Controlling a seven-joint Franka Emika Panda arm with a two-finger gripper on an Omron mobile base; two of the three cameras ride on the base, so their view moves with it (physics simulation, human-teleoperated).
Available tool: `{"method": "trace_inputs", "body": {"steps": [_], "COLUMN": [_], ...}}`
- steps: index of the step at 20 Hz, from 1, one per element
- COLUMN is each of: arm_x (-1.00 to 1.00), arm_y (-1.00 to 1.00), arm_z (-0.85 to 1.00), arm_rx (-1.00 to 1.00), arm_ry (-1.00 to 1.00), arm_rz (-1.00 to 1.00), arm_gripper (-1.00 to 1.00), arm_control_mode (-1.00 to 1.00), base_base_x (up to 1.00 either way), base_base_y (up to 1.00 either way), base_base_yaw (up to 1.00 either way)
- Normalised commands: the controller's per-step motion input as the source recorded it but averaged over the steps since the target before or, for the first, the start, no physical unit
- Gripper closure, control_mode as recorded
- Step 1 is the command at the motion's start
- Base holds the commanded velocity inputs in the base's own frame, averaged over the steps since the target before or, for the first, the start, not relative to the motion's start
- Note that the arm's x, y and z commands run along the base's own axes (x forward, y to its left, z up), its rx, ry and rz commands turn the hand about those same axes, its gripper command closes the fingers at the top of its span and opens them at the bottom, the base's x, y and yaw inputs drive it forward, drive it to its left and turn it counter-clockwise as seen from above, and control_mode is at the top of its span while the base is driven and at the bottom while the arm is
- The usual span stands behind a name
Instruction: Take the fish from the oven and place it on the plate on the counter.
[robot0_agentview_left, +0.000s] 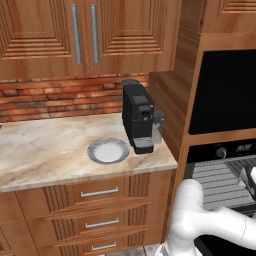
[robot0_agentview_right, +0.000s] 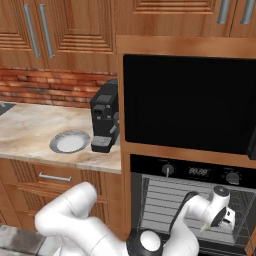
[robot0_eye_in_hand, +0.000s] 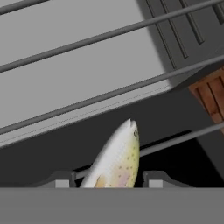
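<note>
Closing on the fish (robot0_eye_in_hand: 117, 159) is the step in hand, judging by the hand view: the two dark finger tips of the gripper (robot0_eye_in_hand: 107, 178) stand one on each side of the fish's body, close against it, so the jaws look clenched on the fish or very nearly so; whether they bear on it firmly I cannot tell. The fish lies on a grey wire rack (robot0_eye_in_hand: 105, 94) inside the oven (robot0_agentview_right: 192, 172), its head pointing away from the hand.

To do this well, the squeeze should land across the thick middle of the body, not the tapering tail, since a slender, rounded thing is likely to slip out forward. The lift should be small at first, straight off the wires, and the draw-out level, so the fish does not catch a rack bar or the oven's front edge.

In the right base view the white arm reaches into the open oven below the control strip, with the hand low over the rack. Farther off to the left, the plate (robot0_agentview_left: 108, 150) waits bare on the tabletop (robot0_agentview_left: 45, 145), just beside the black coffee machine (robot0_agentview_left: 137, 116). The carry should keep well apart from that machine when coming down over the plate's white centre.
</note>
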Motion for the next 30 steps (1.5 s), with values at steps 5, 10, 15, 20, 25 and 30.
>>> {"method": "trace_inputs", "body": {"steps": [5,10,15,20,25,30], "arm_x": [-0.02,-0.01,-0.28,-0.62,-0.57,-0.81], "arm_y": [0.0,0.0,-0.03,0.0,0.0,0.15], "arm_z": [-0.06,-0.07,-0.02,0.59,0.88,0.93], "arm_rx": [0.01,0.0,0.03,0.1,0.12,0.07], "arm_ry": [0.06,0.04,-0.06,-0.23,-0.18,-0.19], "arm_rz": [0.0,0.0,0.0,0.0,0.03,0.06], "arm_gripper": [1.0,1.0,1.0,1.0,1.0,1.0], "arm_control_mode": [-1.0,-1.0,-1.0,-1.0,-1.0,-1.0], "base_base_x": [0.0,0.0,0.0,0.0,0.0,0.0], "base_base_y": [0.0,0.0,0.0,0.0,0.0,0.0], "base_base_yaw": [0.0,0.0,0.0,0.0,0.0,0.0]}}
